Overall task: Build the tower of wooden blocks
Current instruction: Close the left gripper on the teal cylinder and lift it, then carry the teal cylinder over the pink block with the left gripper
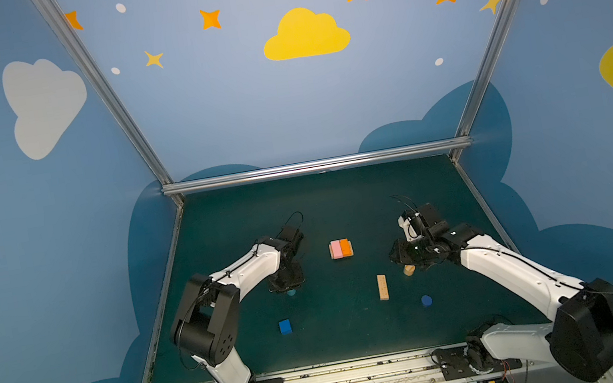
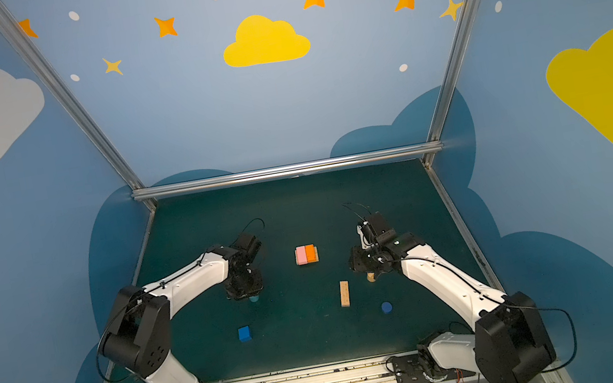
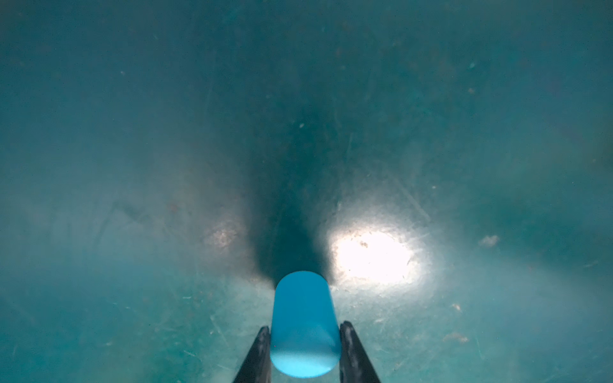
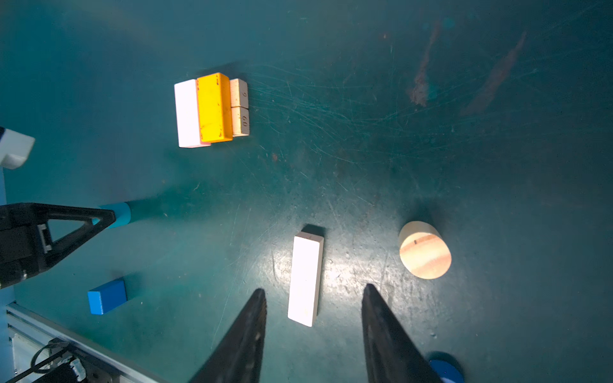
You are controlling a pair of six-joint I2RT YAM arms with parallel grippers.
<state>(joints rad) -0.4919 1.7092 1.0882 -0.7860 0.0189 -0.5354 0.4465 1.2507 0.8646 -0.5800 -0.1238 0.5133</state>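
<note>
The teal short wooden cylinder, left of centre in both top views, is clasped by the left gripper. The right gripper is held open near a lone tan wood bar. A pink wood bar and an orange wood bar are laid side by side on two tan wood bars mid-frame.

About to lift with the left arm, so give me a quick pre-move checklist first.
1. The teal cylinder sits centred between the left gripper fingers: ok.
2. Left grip closed firmly on it: cannot tell.
3. The right gripper is open and empty: ok.
4. The pink bar and orange bar lie side by side on the tan bars: ok.
5. The table between cylinder and bars is free of blocks: ok.
</note>
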